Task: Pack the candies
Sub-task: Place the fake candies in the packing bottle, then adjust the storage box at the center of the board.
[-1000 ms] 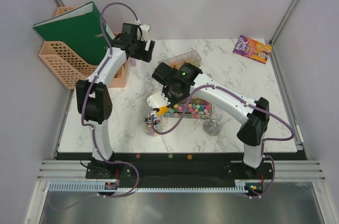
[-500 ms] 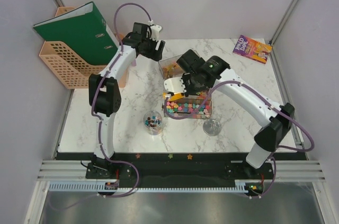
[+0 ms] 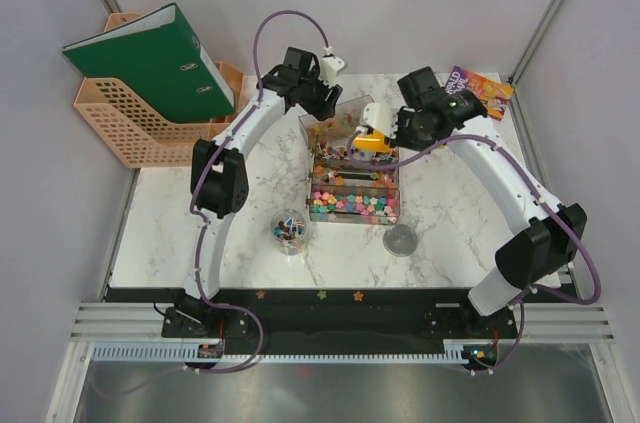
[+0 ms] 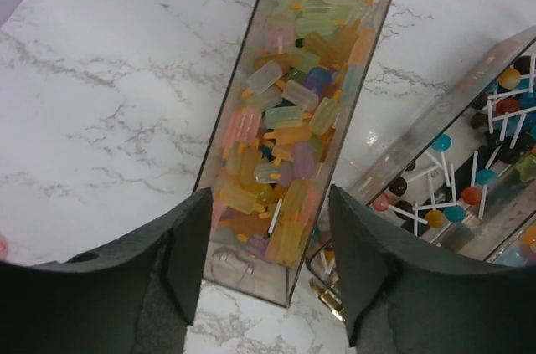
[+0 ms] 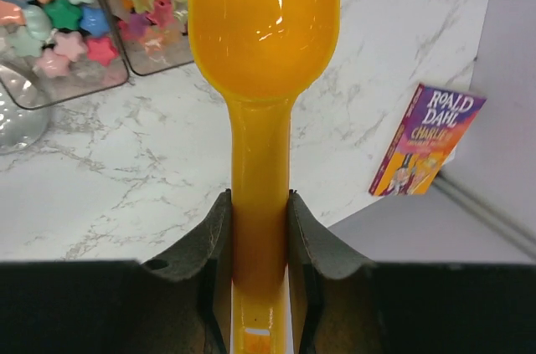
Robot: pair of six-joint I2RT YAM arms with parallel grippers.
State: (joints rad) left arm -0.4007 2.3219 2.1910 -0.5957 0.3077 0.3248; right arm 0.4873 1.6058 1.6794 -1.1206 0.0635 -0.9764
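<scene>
**The left pincer hangs open over one end of the long tray. The right pincer is squeezed tight on the handle of the orange scoop.**

The long tray sits by the far edge of the desk and runs straight away from the left pincer. Its short end lies right under the gap between the two fingers, and they hold nothing. The tray is full of ice-lolly sweets. Toward the near edge come a tray of lollipops and then a tray of star-shaped candies. The scoop's bowl points at these trays, and I see no sweets in it. A small cup with a few candies stands near the near edge, on the left arm's side. A clear round lid lies by the star tray's near right corner.
</scene>
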